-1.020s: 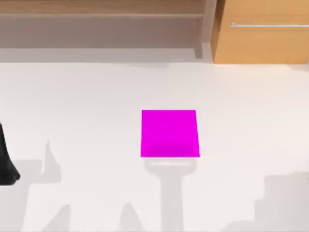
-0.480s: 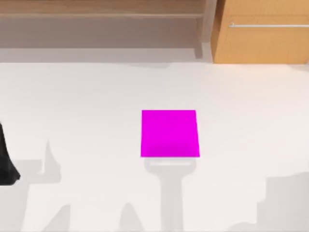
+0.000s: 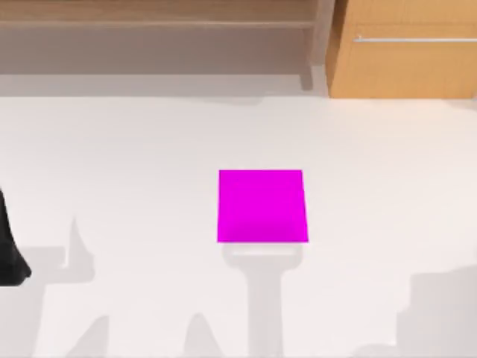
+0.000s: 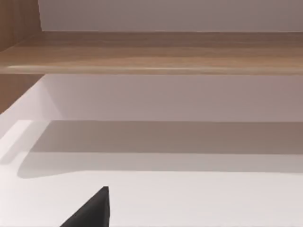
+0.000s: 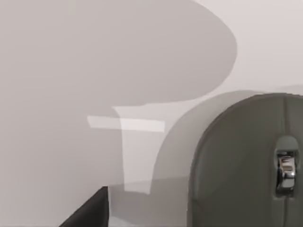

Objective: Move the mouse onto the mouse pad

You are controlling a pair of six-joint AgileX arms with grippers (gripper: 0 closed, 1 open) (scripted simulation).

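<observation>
You had the mouse (image 5: 246, 163) close under the right wrist camera, on the white table (image 3: 134, 149); whether that pincer was spread, I could not tell. Your left arm (image 3: 9, 250) sat parked at the table's left edge. Farther off, mid-table, lay the mouse pad (image 3: 261, 206), bare.

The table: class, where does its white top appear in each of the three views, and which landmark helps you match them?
Top view: the table spans the lower three quarters, under the mouse pad.
Left wrist view: white surface before the wooden shelf.
Right wrist view: shadowed surface around the mouse.
Shared landmark: the wooden shelf, in top and left wrist views.
</observation>
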